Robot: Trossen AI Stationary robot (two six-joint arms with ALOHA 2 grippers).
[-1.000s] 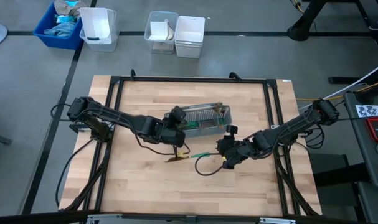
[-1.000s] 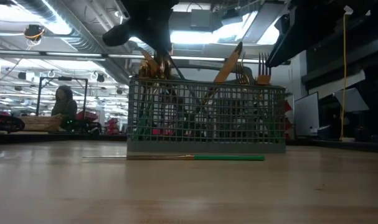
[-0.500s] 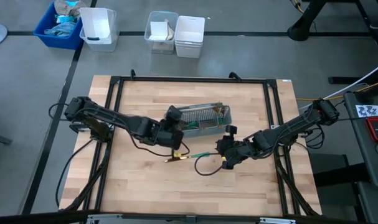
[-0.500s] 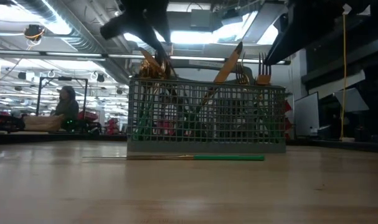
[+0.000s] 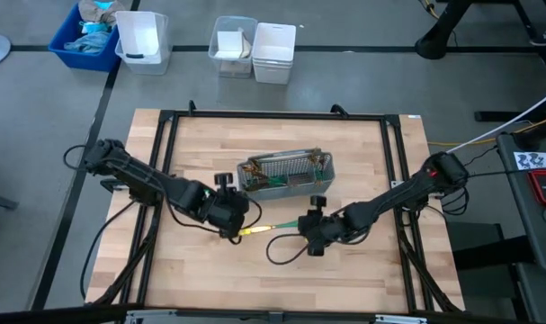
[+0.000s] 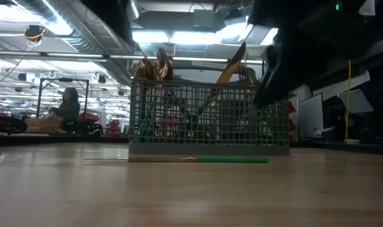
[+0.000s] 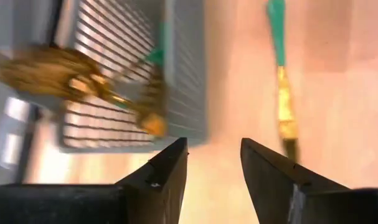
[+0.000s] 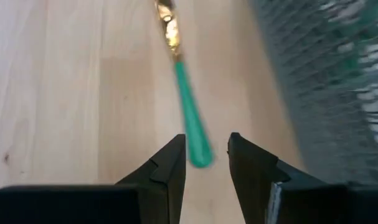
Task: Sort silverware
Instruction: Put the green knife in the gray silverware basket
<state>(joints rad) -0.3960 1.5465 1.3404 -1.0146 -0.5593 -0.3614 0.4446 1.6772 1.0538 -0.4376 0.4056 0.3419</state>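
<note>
We judge the sorting nearly done — most silverware [image 6: 159,69] stands in the mesh caddy [image 5: 284,172], and one knife [image 5: 274,227] lies on the worktop [image 5: 362,270]. Left tool [image 5: 233,222] and right tool [image 5: 310,236] flank it, both released (nothing held). No readable writing.

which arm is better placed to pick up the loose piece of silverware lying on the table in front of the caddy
Probably the right. Its open claw is lined up with the green handle end of the loose piece. The left claw, also open, sits beside the gold end, off its line.
</note>
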